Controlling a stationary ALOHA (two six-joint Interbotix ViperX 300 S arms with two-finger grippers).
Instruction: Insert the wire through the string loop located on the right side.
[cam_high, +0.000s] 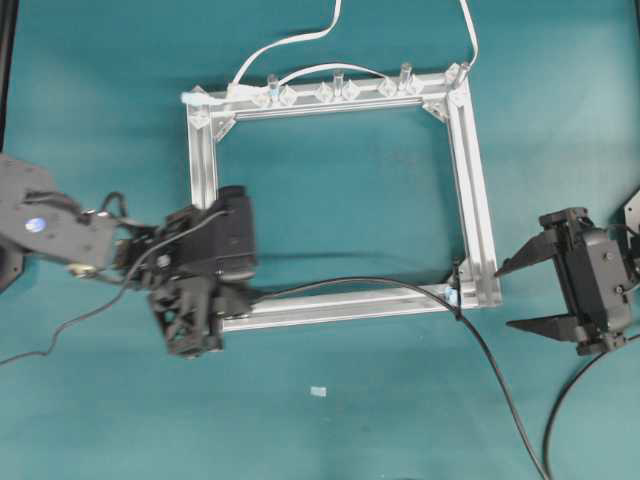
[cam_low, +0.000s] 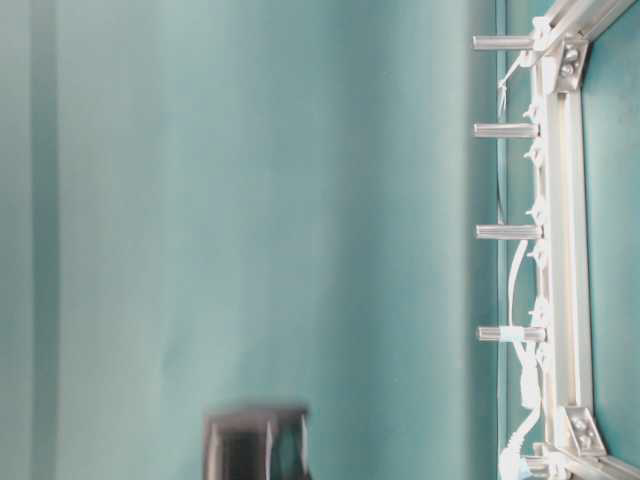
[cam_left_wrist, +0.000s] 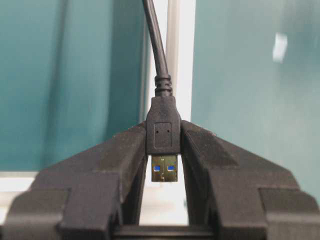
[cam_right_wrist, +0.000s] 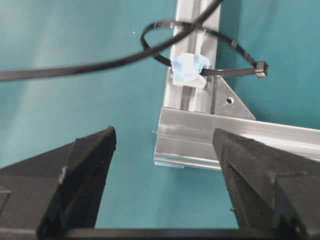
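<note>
The left pincer (cam_left_wrist: 165, 150) is clamped on the plug end of the wire (cam_high: 350, 283), at the near left corner of the silver frame (cam_high: 470, 170). In the left wrist view the black plug sits tight between the two fingers, with its metal tip poking out behind them. The right pincer (cam_high: 520, 295) is spread wide with nothing in it, just outside the frame's near right corner.

The string loop (cam_right_wrist: 200, 52) sits on the frame bar at that right corner, tied over a bit of blue tape (cam_right_wrist: 187, 67). In the right wrist view the wire already seems to run through the loop and then trails off across the green surface (cam_high: 330, 430).

What could go wrong? If the left pincer pulls too hard, the long wire could tug the thin loop sideways or drag the light frame along. If it lets go early, the wire may slide back out. The right pincer is near the loop and could bump it if it moves in crooked.
</note>
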